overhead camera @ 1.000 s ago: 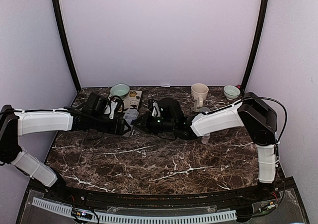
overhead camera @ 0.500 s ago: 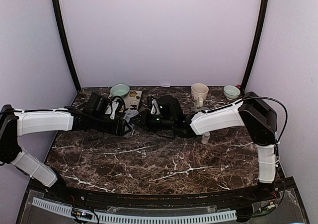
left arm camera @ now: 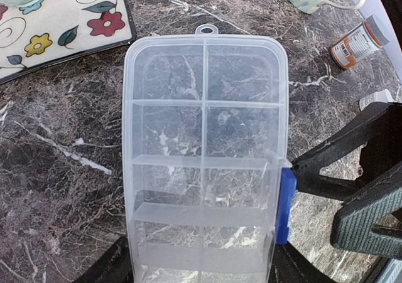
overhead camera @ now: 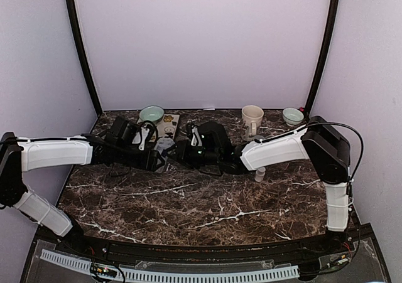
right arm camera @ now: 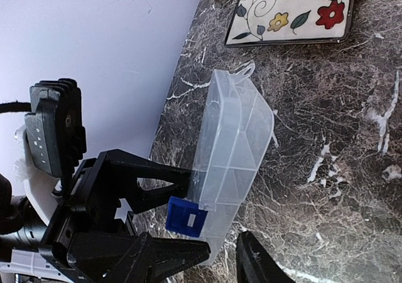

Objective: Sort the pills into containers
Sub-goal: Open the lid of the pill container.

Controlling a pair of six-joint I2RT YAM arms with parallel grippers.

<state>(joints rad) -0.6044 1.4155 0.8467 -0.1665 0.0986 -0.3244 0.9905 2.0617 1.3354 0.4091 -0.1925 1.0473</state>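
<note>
One clear pill organizer point(left arm camera: 204, 151) is held tilted above the dark marble worktop point(overhead camera: 207, 201), toward the back and left of centre, just in front of one flowered mat point(left arm camera: 63, 26). It has two rows of cells side by side. Five pairs show in the left wrist view, and its near end is cut off there. One blue latch point(left arm camera: 284, 204) sits on its right long edge.

The left claw point(left arm camera: 201, 267) pinches the organizer's near end, with one black finger against each long side. The right claw point(left arm camera: 314, 195) comes in from the right with its two fingers spread and nothing between them. The pointed tip of one finger is at the upper end of the latch, and I cannot tell whether it touches.

Two pale green bowls stand at the back, one point(overhead camera: 151, 113) beside the mat and one point(overhead camera: 293, 115) in the far right corner. One mug point(overhead camera: 252, 118) stands between them. One orange pill bottle point(left arm camera: 358, 42) stands upright to the right of the organizer. One small white bottle point(overhead camera: 259, 174) stands under the right arm.
</note>
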